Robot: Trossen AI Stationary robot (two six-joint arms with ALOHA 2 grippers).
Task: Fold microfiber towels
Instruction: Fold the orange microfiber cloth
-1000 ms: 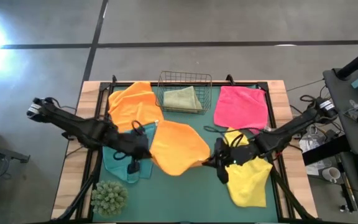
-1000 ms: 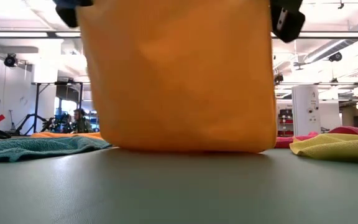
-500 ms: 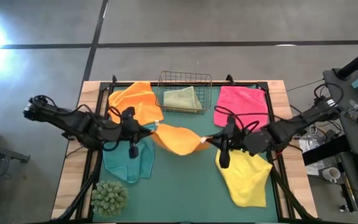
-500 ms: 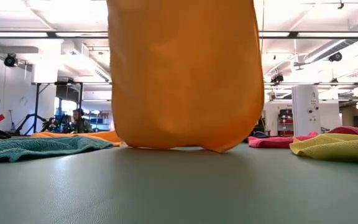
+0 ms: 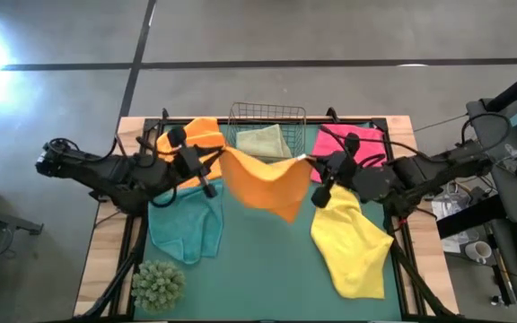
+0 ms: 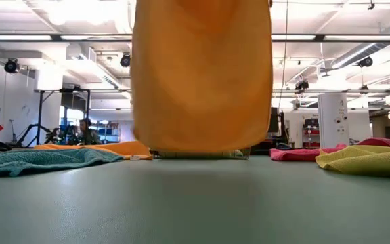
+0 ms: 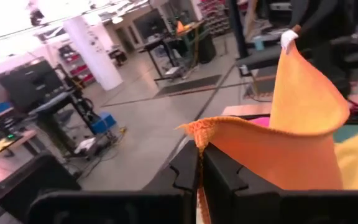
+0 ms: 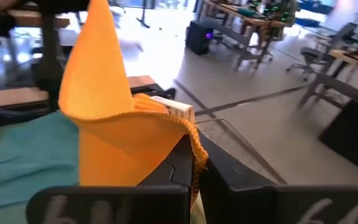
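Observation:
An orange microfiber towel (image 5: 263,184) hangs spread between my two grippers over the middle of the table; the low view shows it as a fairly narrow curtain (image 6: 202,74). My left gripper (image 5: 215,160) is shut on its left top corner and my right gripper (image 5: 311,166) on its right top corner. Lying flat on the mat are a second orange towel (image 5: 191,142), a teal one (image 5: 185,229), a pink one (image 5: 348,144) and a yellow one (image 5: 353,242). A pale olive-green towel (image 5: 263,142) lies in the wire basket. My left gripper (image 7: 201,152) pinches the towel's top corner (image 7: 197,132) between its two fingers, which reach in level from the table's left. The cloth hangs below, clear of the mat. My right gripper (image 8: 197,165) pinches the opposite top corner, beside the white label (image 8: 176,112), level from the table's right. The top edge sags slack between the two holds.
The wire basket (image 5: 267,115) stands at the far middle, just behind the hanging towel. A green spiky plant ball (image 5: 158,283) sits at the near left corner. The bare green mat (image 5: 258,269) lies near the front middle.
Both grippers have risen and gone toward the far edge, tipping from pointing down to level. The orange towel, whose lower edge rested on the mat, is lifted clear and hangs narrower.

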